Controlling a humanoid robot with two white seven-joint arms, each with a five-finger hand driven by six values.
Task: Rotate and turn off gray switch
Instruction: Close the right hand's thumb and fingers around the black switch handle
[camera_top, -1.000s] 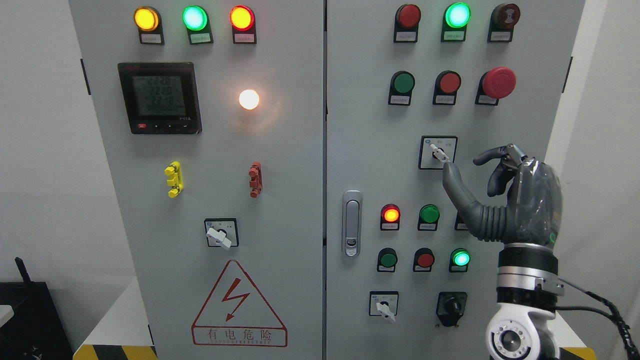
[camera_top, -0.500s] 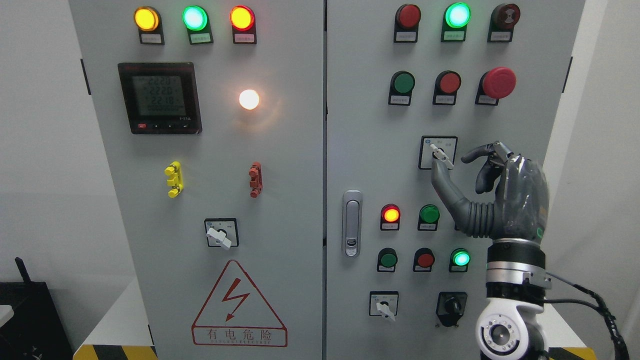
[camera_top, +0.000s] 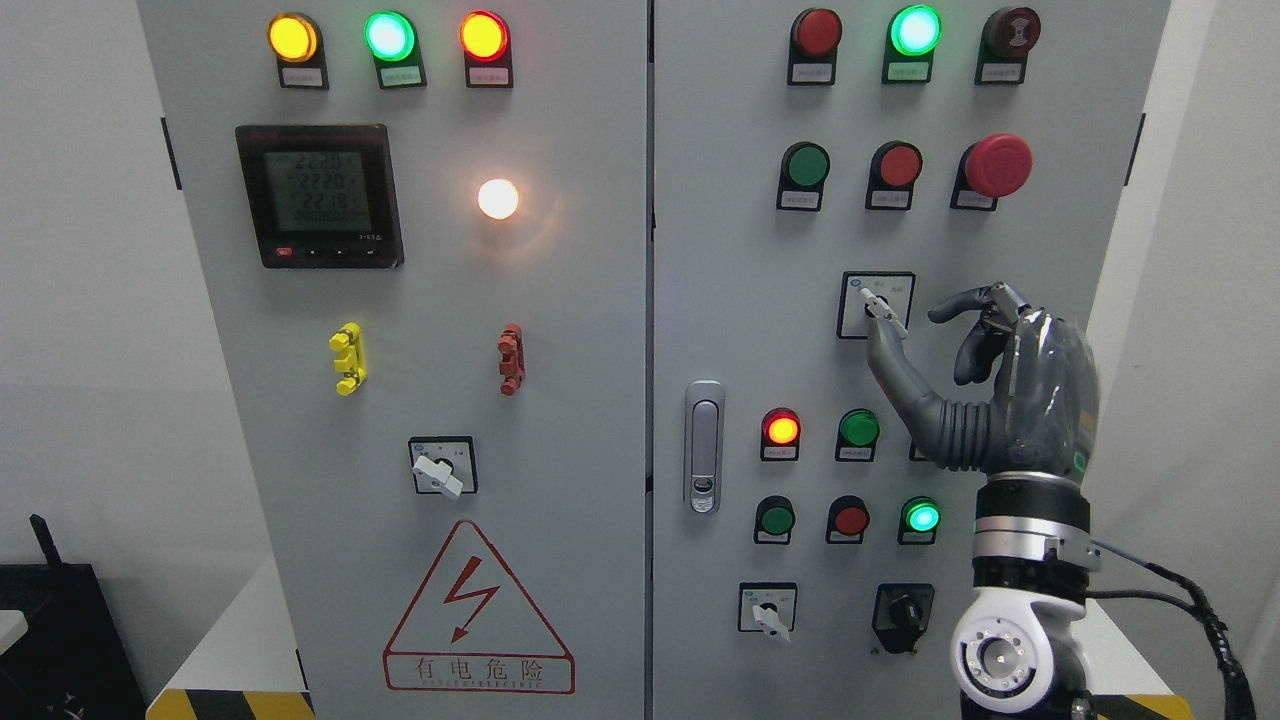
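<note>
The right hand (camera_top: 985, 385) set its thumb tip under the gray rotary switch (camera_top: 880, 305) lever, index finger arched apart above, seemingly poised to pinch and turn it.

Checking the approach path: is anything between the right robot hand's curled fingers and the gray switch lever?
Head view: only bare cabinet panel separates the fingers from the gray switch; the thumb already reaches the lever's lower end.

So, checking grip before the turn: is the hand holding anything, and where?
Nothing held: the right hand only touches the gray switch lever's lower end with its thumb.
</note>
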